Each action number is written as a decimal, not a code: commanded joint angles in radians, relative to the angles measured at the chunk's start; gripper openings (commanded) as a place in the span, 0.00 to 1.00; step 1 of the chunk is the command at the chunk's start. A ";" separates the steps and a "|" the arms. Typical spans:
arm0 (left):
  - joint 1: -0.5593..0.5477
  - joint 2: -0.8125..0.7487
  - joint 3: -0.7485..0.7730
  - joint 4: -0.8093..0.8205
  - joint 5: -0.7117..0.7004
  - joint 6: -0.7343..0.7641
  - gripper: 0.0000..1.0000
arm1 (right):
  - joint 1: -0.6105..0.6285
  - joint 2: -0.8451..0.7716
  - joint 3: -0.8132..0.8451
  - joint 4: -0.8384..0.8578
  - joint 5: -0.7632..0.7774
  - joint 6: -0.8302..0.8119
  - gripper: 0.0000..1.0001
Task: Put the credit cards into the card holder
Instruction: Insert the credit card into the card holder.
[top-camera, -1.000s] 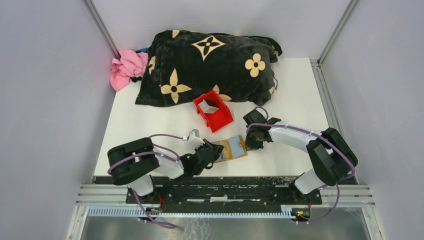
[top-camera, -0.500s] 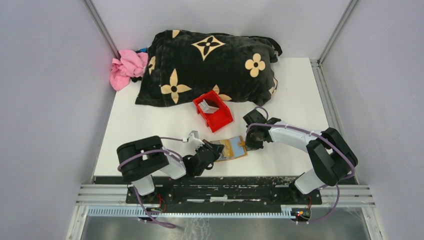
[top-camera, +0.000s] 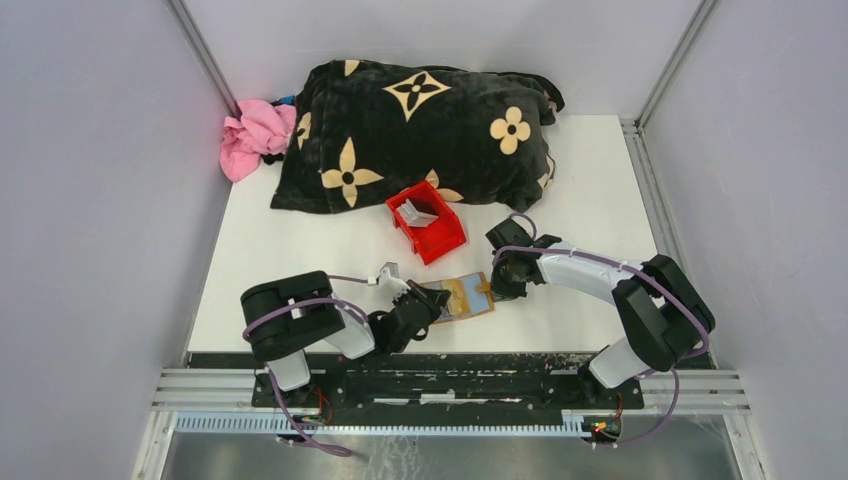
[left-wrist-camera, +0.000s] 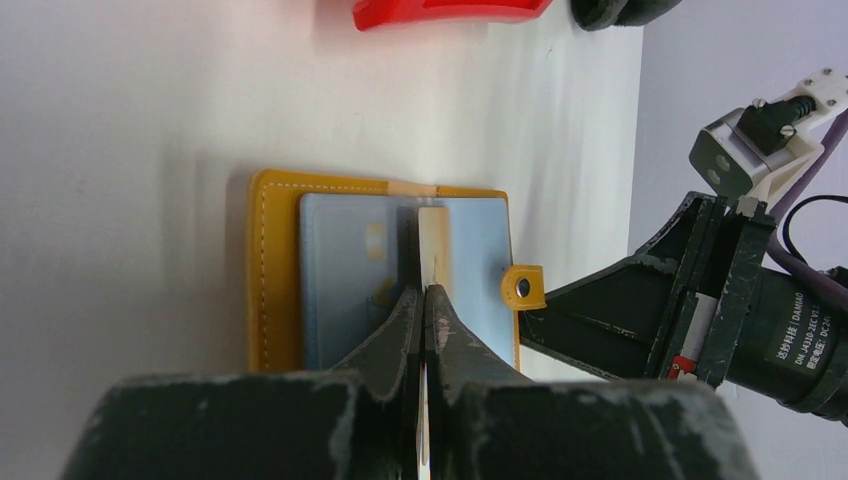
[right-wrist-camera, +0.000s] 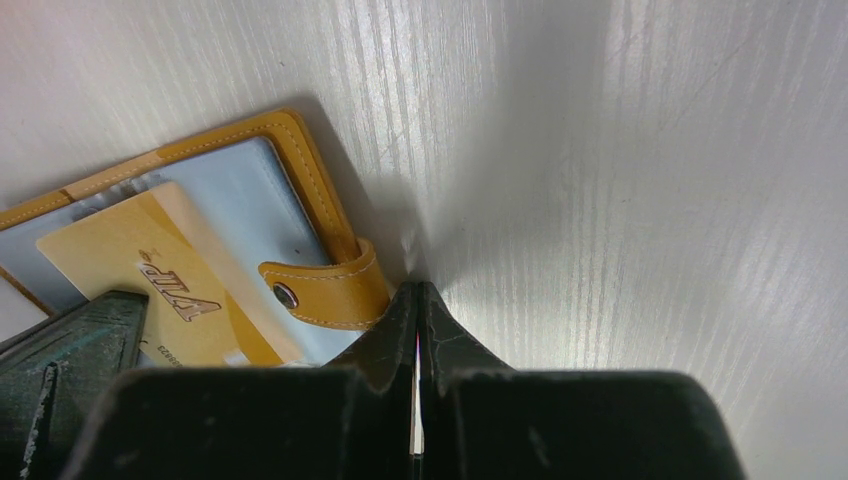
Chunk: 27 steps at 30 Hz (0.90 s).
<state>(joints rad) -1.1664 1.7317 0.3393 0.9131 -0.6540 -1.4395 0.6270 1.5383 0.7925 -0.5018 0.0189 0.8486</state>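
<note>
Left wrist view: left tool (left-wrist-camera: 425, 292) clamped tight on a thin gold plastic card (left-wrist-camera: 434, 235). The card is held edge-on by its near end, its far end over the pale clear pocket (left-wrist-camera: 340, 320) of a flat tan leather-look folding card holder (left-wrist-camera: 275, 280). The holder lies open on the white surface (left-wrist-camera: 120, 200), near centre, just near of a small red plastic bin (top-camera: 445, 243).

Right wrist view: the card's face reads VIP and lies slantwise across the pocket. I can't tell whether its leading edge is under the film. Right tool (right-wrist-camera: 415, 292) fully closed with nothing between its fingers, tip down against the holder's snap strap (right-wrist-camera: 325, 295) at the right edge. I read that as pinning the holder.

Top view: more small grey-white cards (top-camera: 417, 213) stand in the bin, well apart from both tools.

Handling, my judgement:
- The card is light, stiff and slick. The short near end is the right place to hold it, leaving the far edge free to enter. Pushed off-angle, it may bow or slip in the grip.
- The holder is light and floppy and likely to skate on this smooth surface. The strap or right border is the place to restrain it.
- The pocket film looks thin, so its mouth could snag or buckle.
</note>
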 joint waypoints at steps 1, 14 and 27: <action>-0.027 0.006 0.052 -0.143 0.007 0.040 0.03 | 0.007 0.071 -0.053 -0.069 0.036 0.002 0.01; -0.052 0.052 0.159 -0.310 0.048 0.042 0.03 | 0.008 0.072 -0.047 -0.063 0.027 0.007 0.01; -0.062 0.026 0.277 -0.582 0.101 0.103 0.27 | 0.009 0.048 -0.044 -0.063 0.028 -0.006 0.11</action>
<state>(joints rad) -1.2003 1.7714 0.5804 0.5602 -0.6441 -1.4212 0.6270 1.5417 0.7990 -0.5087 0.0185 0.8513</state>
